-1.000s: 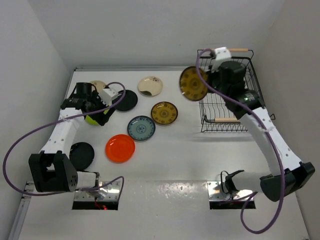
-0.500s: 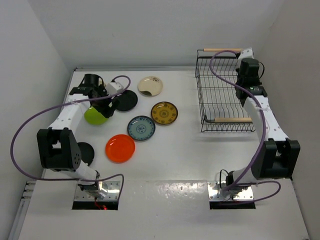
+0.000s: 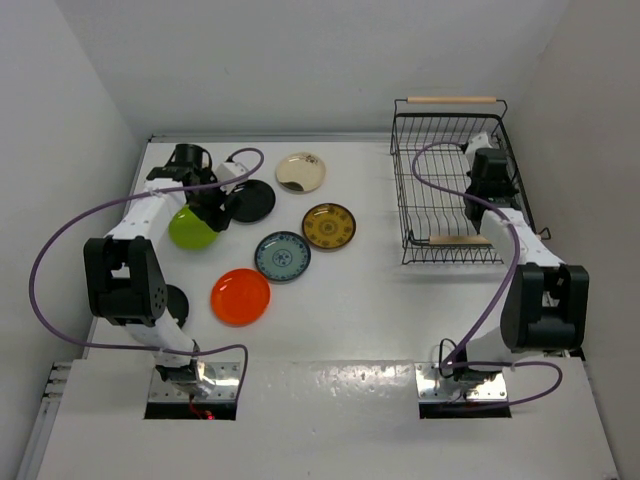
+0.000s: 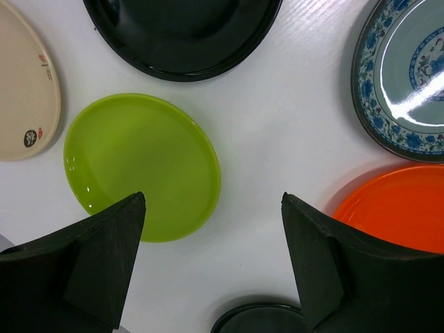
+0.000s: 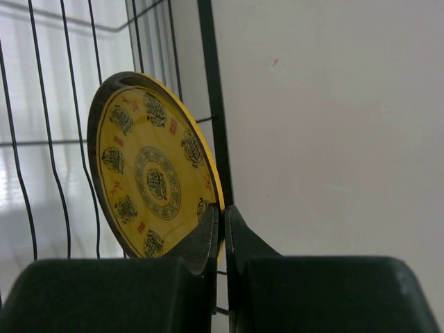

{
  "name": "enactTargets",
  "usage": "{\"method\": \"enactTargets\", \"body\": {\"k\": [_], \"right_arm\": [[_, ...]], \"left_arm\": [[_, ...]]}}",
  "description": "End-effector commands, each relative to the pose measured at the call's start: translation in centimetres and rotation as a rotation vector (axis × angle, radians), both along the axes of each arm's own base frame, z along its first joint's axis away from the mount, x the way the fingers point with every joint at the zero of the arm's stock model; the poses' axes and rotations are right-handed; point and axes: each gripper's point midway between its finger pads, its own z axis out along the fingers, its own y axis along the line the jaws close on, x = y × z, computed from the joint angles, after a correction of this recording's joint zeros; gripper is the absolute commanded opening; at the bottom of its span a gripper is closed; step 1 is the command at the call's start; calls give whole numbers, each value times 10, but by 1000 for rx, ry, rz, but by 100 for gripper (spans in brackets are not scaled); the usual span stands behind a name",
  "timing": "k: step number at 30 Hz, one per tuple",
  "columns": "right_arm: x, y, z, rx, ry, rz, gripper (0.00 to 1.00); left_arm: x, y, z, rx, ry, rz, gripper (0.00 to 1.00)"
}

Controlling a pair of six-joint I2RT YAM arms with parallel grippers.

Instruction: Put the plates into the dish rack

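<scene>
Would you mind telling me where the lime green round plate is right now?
The lime green plate lies flat on the left side of the table in the top view, beside the black round plate and under the open left gripper.

Left wrist view: black plate (image 4: 184, 35) cut by top edge, cream plate (image 4: 24, 90) by left edge, blue-patterned plate (image 4: 402, 76) and orange-red plate (image 4: 406, 208) by right edge. Dark round rim (image 4: 260, 318) at bottom edge, too little showing to identify.

Right wrist view: brown-gold plate (image 5: 149, 173), lower rim hidden behind right gripper (image 5: 223, 232).

Top view: that plate concealed behind right arm (image 3: 490, 185).
</scene>
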Motion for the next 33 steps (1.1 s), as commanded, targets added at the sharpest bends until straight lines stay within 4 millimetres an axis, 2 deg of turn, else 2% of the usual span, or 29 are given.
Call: {"method": "enactTargets", "body": {"k": [1, 8, 16, 17, 19, 21, 22, 26, 28, 29, 30, 31, 32, 33], "right_arm": [[0, -11, 5, -64, -33, -30, 0], [-9, -15, -19, -50, 36, -34, 0], [-15, -10, -46, 26, 90, -54, 0], [-15, -13, -47, 37, 91, -77, 8], [-18, -17, -53, 42, 114, -101, 15], [-17, -20, -47, 59, 80, -120, 22], [-20, -18, -50, 75, 92, -122, 33], [-13, -13, -33, 119, 42, -106, 53], [-9, -11, -16, 135, -1, -95, 63], [-8, -7, -7, 139, -22, -86, 74], [-8, -5, -4, 148, -23, -83, 79], [-2, -1, 10, 156, -56, -74, 84], [-2, 1, 23, 161, -87, -67, 94], [-1, 4, 32, 177, -111, -63, 99]], "left_arm": [[13, -4, 16, -7, -55, -7, 84], [11, -4, 15, -7, -46, -7, 84], [11, -8, 15, -8, -46, -16, 84], [11, -9, 16, -15, -46, -20, 84], [13, -13, 19, -16, -55, -30, 84], [15, -13, 23, -16, -65, -30, 84], [15, -13, 23, -16, -65, -30, 84], [15, -15, 23, -28, -63, -27, 84], [20, -23, 32, -50, -87, -49, 84], [22, -26, 33, -65, -86, -43, 84], [25, -30, 32, -90, -81, -46, 84], [33, -38, 42, -113, -101, -55, 84], [37, -43, 45, -151, -97, -36, 84], [40, -59, 47, -206, -90, -62, 84]]}}
